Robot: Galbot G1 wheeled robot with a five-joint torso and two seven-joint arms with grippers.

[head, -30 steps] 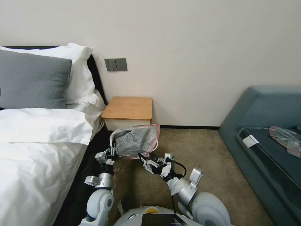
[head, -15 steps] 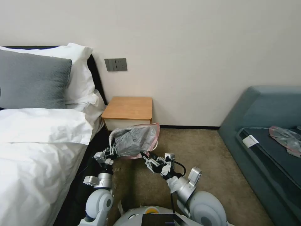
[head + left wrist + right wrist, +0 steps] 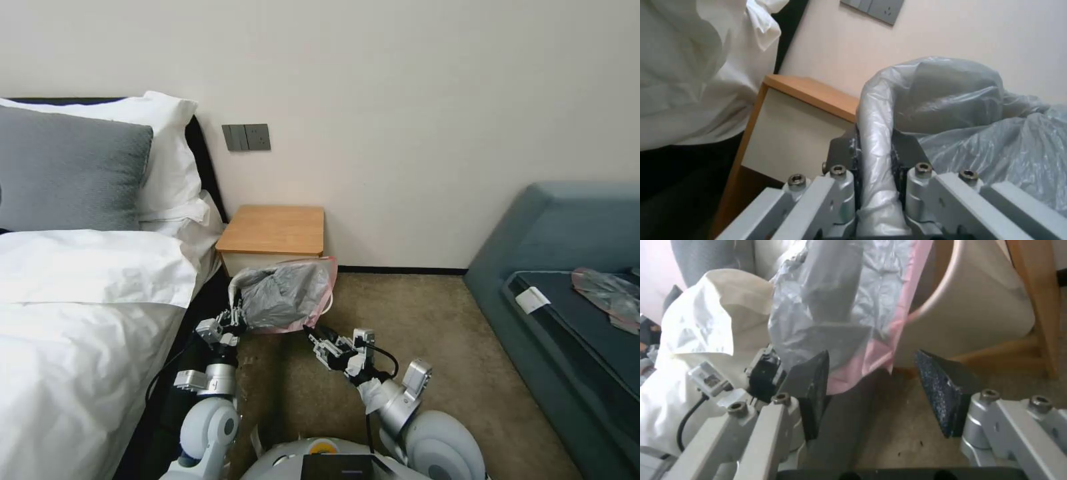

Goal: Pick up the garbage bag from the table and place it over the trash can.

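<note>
Head view has my left hand (image 3: 235, 319) clamped on the garbage bag (image 3: 285, 293), still held near the surface's (image 3: 275, 230) front edge over the trash can (image 3: 969, 306), right hand (image 3: 319, 335) open just below the pink rim.

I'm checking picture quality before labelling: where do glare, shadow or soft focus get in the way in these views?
Head view: even, soft light; bag and table read clearly. Left wrist view: glossy highlights on the bag fold pinched in the left gripper; bedding looks washed out and soft. Right wrist view: right gripper fingers dark and shadowed, the bin behind slightly soft.
</note>
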